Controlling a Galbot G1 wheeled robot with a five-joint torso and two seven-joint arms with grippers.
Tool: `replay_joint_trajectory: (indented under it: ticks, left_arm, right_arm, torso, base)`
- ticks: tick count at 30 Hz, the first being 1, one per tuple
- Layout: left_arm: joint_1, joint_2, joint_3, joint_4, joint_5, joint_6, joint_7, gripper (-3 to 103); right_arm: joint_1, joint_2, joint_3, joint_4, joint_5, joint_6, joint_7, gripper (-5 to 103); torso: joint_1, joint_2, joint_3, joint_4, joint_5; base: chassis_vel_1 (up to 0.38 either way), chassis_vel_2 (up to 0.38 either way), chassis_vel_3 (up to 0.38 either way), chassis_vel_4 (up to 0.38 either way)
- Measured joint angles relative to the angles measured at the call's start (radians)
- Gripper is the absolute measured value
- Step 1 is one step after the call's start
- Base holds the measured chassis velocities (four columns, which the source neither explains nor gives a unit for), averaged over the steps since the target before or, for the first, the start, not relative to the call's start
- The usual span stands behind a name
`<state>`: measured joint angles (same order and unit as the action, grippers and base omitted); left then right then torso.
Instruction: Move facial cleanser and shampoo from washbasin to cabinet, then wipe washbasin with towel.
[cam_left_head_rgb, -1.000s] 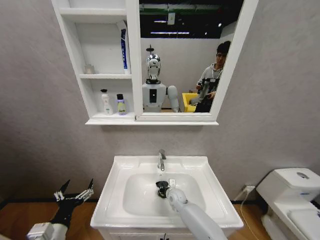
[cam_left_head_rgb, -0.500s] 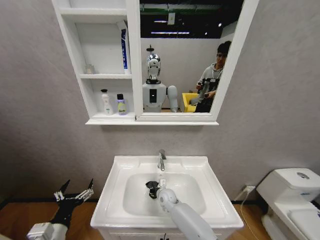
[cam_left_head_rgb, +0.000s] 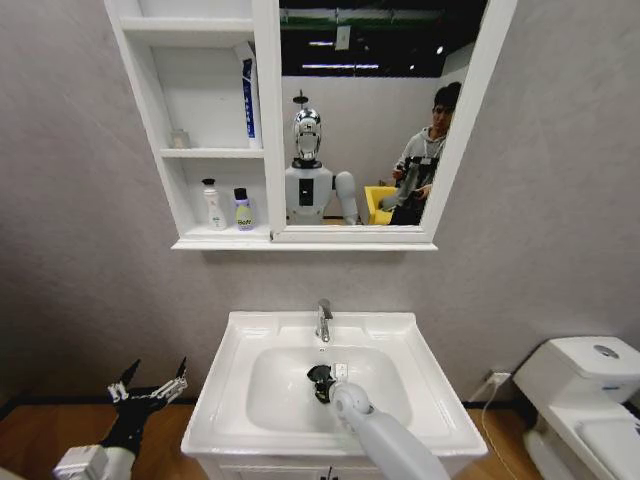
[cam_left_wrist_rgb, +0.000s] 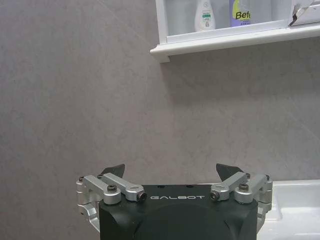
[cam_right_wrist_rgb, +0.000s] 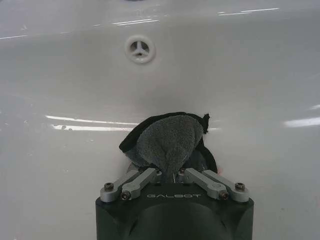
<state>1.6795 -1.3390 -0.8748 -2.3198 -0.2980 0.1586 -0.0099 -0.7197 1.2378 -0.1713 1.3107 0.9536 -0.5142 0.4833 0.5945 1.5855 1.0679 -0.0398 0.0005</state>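
We see the right gripper (cam_right_wrist_rgb: 170, 172) pinching the dark grey folded towel (cam_right_wrist_rgb: 167, 142) against the bowl of the white ceramic washbasin (cam_left_head_rgb: 415, 385); wiping underway. Two bottles (cam_left_head_rgb: 227, 208) already sit in the white shelved cabinet (cam_left_head_rgb: 265, 120). Left gripper (cam_left_wrist_rgb: 171, 175) spread, idle at near left.

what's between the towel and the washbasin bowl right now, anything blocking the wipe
Nothing visible. The right gripper is shut on the towel, which is pressed against the white bowl of the washbasin. The bottles stand in the cabinet; the left gripper hangs beside the basin.
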Motion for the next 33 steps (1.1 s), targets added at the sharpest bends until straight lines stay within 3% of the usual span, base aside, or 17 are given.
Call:
replay_joint_trajectory:
  ticks: [5,8,13,19,25,29,30,33]
  left_arm:
    - [0.000,0.000,0.000,0.000,0.000,0.000,0.000,100]
    - [0.000,0.000,0.000,0.000,0.000,0.000,0.000,100]
    - [0.000,0.000,0.000,0.000,0.000,0.000,0.000,100]
    - [0.000,0.000,0.000,0.000,0.000,0.000,0.000,100]
    - [0.000,0.000,0.000,0.000,0.000,0.000,0.000,100]
    - [0.001,0.000,-0.001,0.000,0.000,0.000,-0.002,100]
    - [0.000,0.000,0.000,0.000,0.000,0.000,0.001,100]
    - [0.000,0.000,0.000,0.000,0.000,0.000,0.000,100]
  right_arm:
    - [-0.022,-0.103,0.032,0.052,0.020,-0.003,0.006,8]
    - [-0.064,-0.202,0.077,0.109,0.032,0.003,-0.002,8]
    - [-0.099,-0.218,0.112,0.117,0.018,0.009,-0.018,8]
    - [-0.121,-0.169,0.109,0.102,-0.012,0.013,-0.030,8]
    - [-0.101,-0.045,0.044,0.061,-0.034,0.023,-0.034,8]
    - [-0.085,-0.010,0.015,0.046,-0.035,0.024,-0.031,8]
    - [-0.074,0.003,0.002,0.037,-0.035,0.026,-0.031,8]
    - [-0.052,0.025,-0.024,0.026,-0.035,0.037,-0.030,8]
  torso:
    - [0.000,0.000,0.000,-0.0004,-0.0004]
    - [0.000,0.000,0.000,-0.0001,-0.0004]
    - [0.000,0.000,0.000,0.0007,-0.0006]
    - [0.000,0.001,0.000,-0.0005,-0.0014]
    - [0.000,0.000,0.000,-0.0013,-0.0007]
    - [0.000,0.000,0.000,-0.0018,-0.0006]
    - [0.000,0.000,0.000,-0.0023,-0.0031]
    - [0.000,0.000,0.000,-0.0027,-0.0018]
  base:
    - [0.000,0.000,0.000,0.000]
    - [0.000,0.000,0.000,0.000]
    - [0.000,0.000,0.000,0.000]
    - [0.000,0.000,0.000,0.000]
    - [0.000,0.000,0.000,0.000]
    - [0.000,0.000,0.000,0.000]
    - [0.000,0.000,0.000,0.000]
    - [-0.060,-0.069,-0.040,-0.036]
